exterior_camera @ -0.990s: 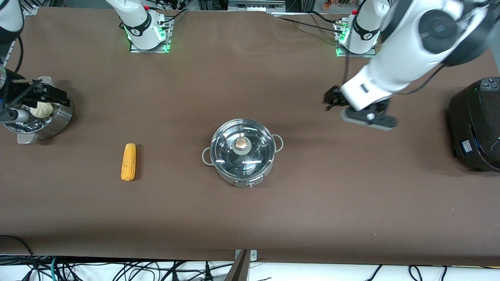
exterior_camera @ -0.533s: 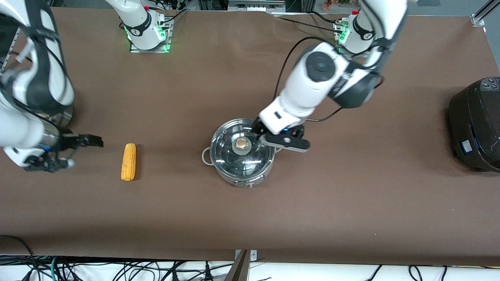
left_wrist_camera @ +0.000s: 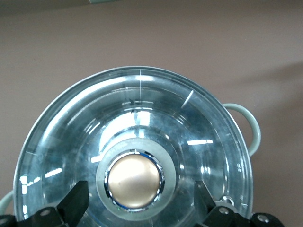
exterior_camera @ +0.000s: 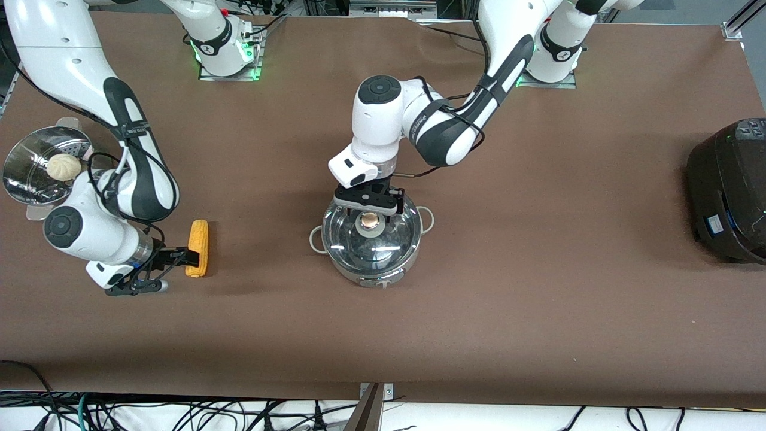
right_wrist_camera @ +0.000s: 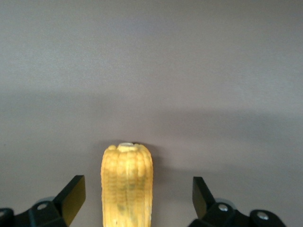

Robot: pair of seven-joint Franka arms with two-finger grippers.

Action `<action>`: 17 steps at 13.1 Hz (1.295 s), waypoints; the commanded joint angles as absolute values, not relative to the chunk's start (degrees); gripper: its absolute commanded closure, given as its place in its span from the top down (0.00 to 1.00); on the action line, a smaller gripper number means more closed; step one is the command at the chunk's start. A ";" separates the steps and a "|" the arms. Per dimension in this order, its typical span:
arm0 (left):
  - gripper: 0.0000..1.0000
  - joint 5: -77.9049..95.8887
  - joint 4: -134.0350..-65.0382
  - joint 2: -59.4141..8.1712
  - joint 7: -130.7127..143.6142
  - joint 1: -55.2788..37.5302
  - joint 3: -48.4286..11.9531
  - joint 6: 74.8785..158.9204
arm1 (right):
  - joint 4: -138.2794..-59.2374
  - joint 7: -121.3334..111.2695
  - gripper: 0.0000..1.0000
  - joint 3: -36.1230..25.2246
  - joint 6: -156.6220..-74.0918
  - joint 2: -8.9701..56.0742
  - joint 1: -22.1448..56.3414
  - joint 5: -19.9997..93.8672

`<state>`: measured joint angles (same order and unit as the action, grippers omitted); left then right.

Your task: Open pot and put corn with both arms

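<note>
The steel pot (exterior_camera: 366,275) stands mid-table with its glass lid (exterior_camera: 392,242) on. My left gripper (exterior_camera: 370,216) hangs just above the lid, open, one finger on each side of the copper knob (exterior_camera: 371,221) without touching it. The left wrist view shows the knob (left_wrist_camera: 134,178) between the spread fingers (left_wrist_camera: 73,204) of that gripper (left_wrist_camera: 139,205). The yellow corn (exterior_camera: 198,242) lies on the table toward the right arm's end. My right gripper (exterior_camera: 189,258) is low and open at the corn's nearer end. The right wrist view shows the corn (right_wrist_camera: 127,182) between that gripper's (right_wrist_camera: 137,201) fingers, with gaps on both sides.
A perforated steamer basket (exterior_camera: 24,179) with a pale bun (exterior_camera: 63,166) sits at the right arm's end of the table. A big black rice cooker (exterior_camera: 727,191) stands at the left arm's end. The pot's loop handles (exterior_camera: 426,218) stick out sideways.
The left gripper swung in from near the rice cooker's end to just above the lid knob. The right gripper moved from the steamer basket down to the corn.
</note>
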<state>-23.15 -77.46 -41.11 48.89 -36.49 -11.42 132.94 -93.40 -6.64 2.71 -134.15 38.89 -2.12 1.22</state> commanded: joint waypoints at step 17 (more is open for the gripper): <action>0.03 -16.37 -76.19 -27.96 29.26 -22.19 -11.42 106.12 | -99.94 -7.03 0.00 4.92 -126.51 29.46 -2.46 6.15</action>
<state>-20.90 -73.65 -31.10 40.89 -29.61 -10.69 110.24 -100.92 -6.69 4.50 -132.68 33.55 -2.14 5.15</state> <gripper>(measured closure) 0.502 0.564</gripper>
